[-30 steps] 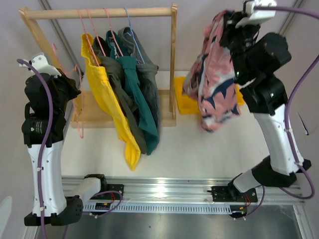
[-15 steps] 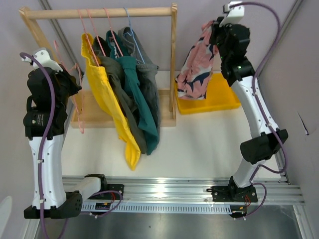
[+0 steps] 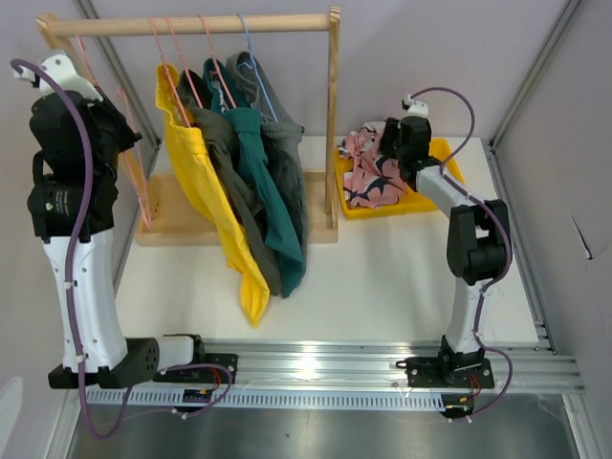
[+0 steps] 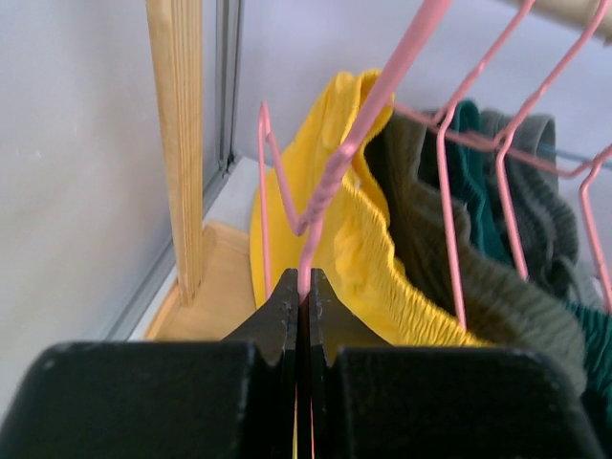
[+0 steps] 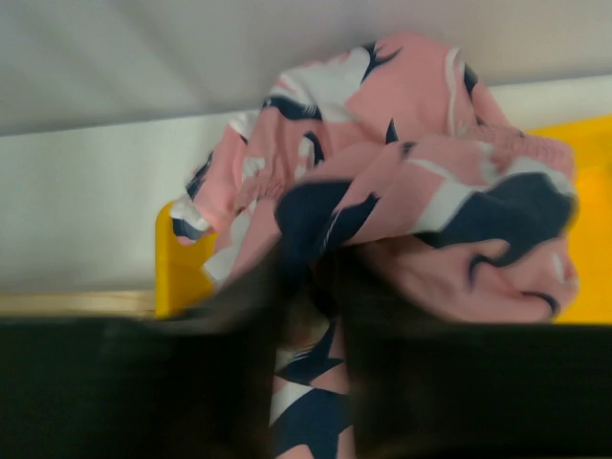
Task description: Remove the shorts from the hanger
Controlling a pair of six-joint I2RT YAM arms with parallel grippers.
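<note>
The left wrist view shows what the overhead one hides: the left gripper is pinched fully together on the thin twisted wire of a pink hanger, near the smooth wooden post of the rack. Beyond it hang the yellow shorts, their elastic waist gathered, then the olive shorts, teal shorts and grey shorts.

From above, the pink patterned shorts lie crumpled in a yellow plastic bin right of the rack, with the right gripper over them. Its own view is blurred, but it is slightly parted; whether it holds the cloth cannot be told.
</note>
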